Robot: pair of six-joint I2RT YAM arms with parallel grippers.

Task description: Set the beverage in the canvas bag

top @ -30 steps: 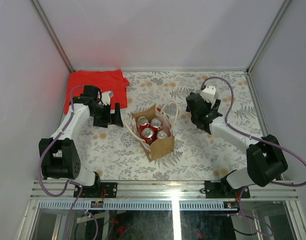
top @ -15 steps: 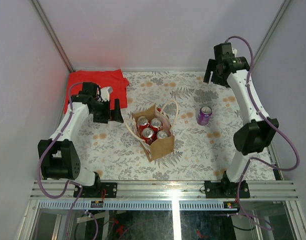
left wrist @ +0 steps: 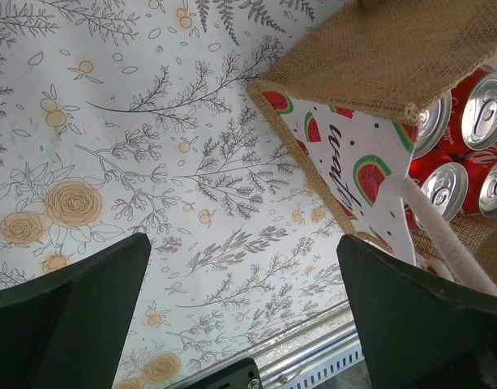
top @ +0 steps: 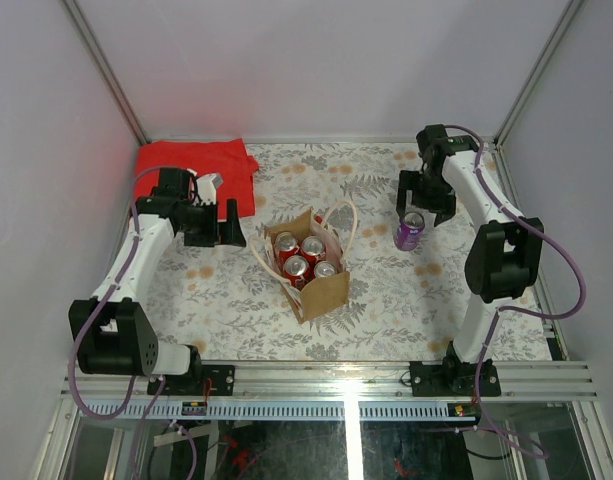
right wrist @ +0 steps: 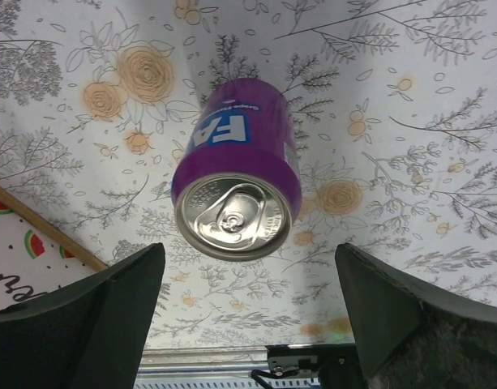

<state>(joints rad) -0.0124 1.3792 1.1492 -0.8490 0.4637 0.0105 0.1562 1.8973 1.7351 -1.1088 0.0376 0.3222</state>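
Not yet bagged: the purple beverage can [top: 409, 231] stands on the floral surface [top: 236, 310] near its right edge, apart from the canvas bag [top: 321, 290] holding four red cans [top: 301, 255]. Its long axis is vertical, tab end up. The right gripper [top: 422, 203] hangs above it, jaws apart and empty — the left gripper [top: 218, 225], equally wide, sits beside the bag.

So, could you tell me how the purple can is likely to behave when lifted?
The purple can stands upright and its top looks unopened, so it is probably full and fairly heavy. Its smooth round wall may slip in a loose grip, and it would likely roll if tipped.
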